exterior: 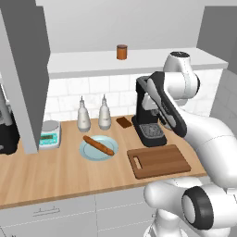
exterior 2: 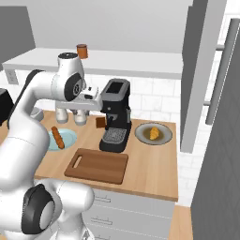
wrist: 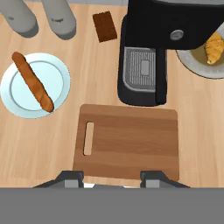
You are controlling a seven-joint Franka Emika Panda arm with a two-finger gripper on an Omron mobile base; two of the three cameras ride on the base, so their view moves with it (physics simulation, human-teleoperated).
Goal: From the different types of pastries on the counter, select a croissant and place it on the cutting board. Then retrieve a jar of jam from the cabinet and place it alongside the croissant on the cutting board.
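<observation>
The golden croissant (exterior 2: 153,133) lies on a grey plate (exterior 2: 140,134) right of the coffee machine; the hand view catches the croissant (wrist: 214,48) half behind the machine's top. The dark cutting board (wrist: 131,140) lies bare on the light-wood counter (exterior: 55,173), slot handle to the left, and also shows as the board (exterior: 159,161) and the board (exterior 2: 97,165). The brown-orange jam jar (exterior: 121,52) stands on the pale cabinet shelf (exterior: 83,62). My gripper (wrist: 111,180) hangs open high above the board's near edge, nothing between its fingers.
A black coffee machine (wrist: 148,57) stands just behind the board. A brown baguette stick (wrist: 33,82) lies on a light blue plate (wrist: 59,72) to the left, a dark brown square (wrist: 104,26) beyond it. Two white bottles (exterior: 83,115) and a small scale (exterior: 49,134) stand further left.
</observation>
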